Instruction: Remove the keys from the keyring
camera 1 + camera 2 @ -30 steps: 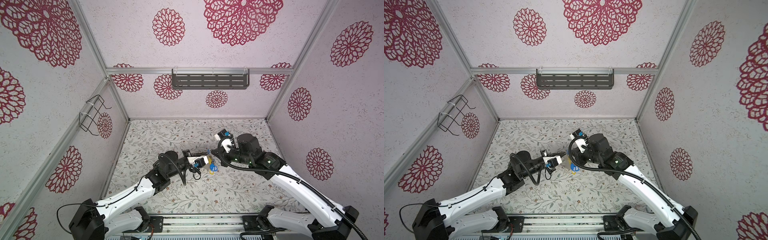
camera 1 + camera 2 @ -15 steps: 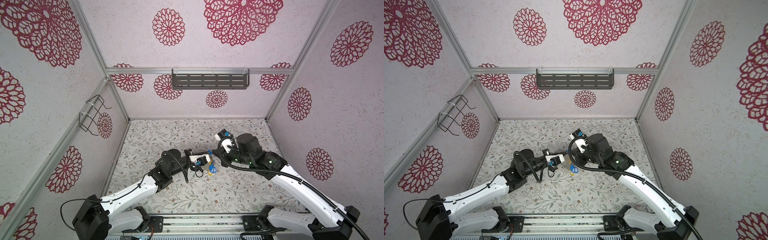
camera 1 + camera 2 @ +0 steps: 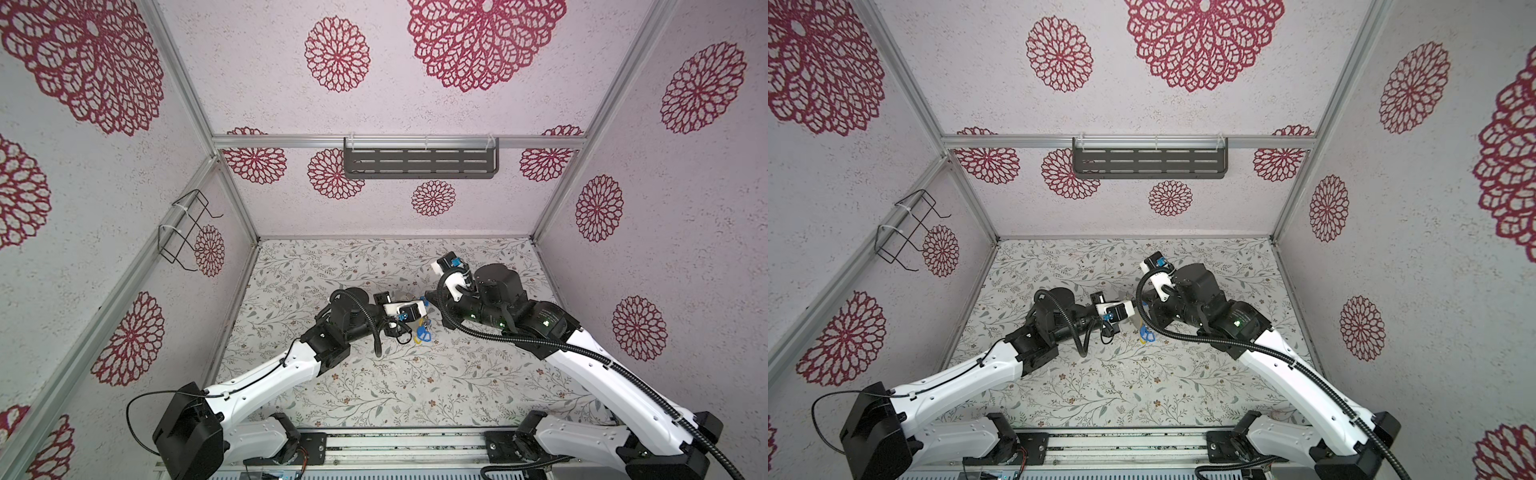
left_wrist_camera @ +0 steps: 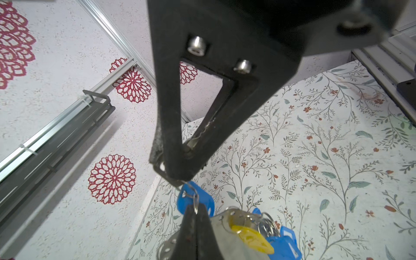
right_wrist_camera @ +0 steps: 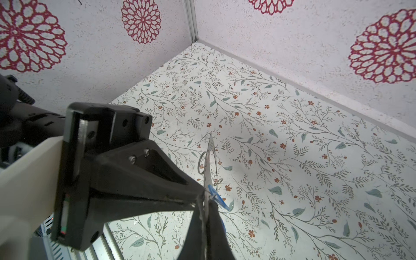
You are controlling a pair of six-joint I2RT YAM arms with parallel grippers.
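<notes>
About mid-table, between the two arm tips and lifted clear of the floral table [image 3: 415, 386]: the keyring [image 4: 221, 243], a flat grey hoop with small holes. Hanging from it, the keys [image 3: 422, 333] [image 3: 1147, 332], in both top views only a small, mostly blue cluster under the meeting point, too small for detail.

Right jaws pressed fully together, clamped on the band of the hoop. In the right wrist view, hoop seen edge-on [image 5: 209, 157], upright, running down between the two dark fingers [image 5: 216, 229].

Left jaws likewise closed tight, no gap at the tips, reaching in from the left to meet the right jaws almost tip to tip. Pinched there, as far as the left wrist view shows: a thin silver loop [image 4: 196, 202] threaded through a blue tag [image 4: 202, 202]. Tag just beside the hoop, dangling below the left tips.

Threaded on the hoop, on the side away from the left jaws: a yellow tag [image 4: 252, 238] and a second blue tag [image 4: 284, 246], bunched together with several silver rings [image 4: 266, 221].

On the far wall, a dark slotted shelf [image 3: 419, 162]. On the left wall, a black wire basket [image 3: 187, 232]. Both well apart from the keys.
</notes>
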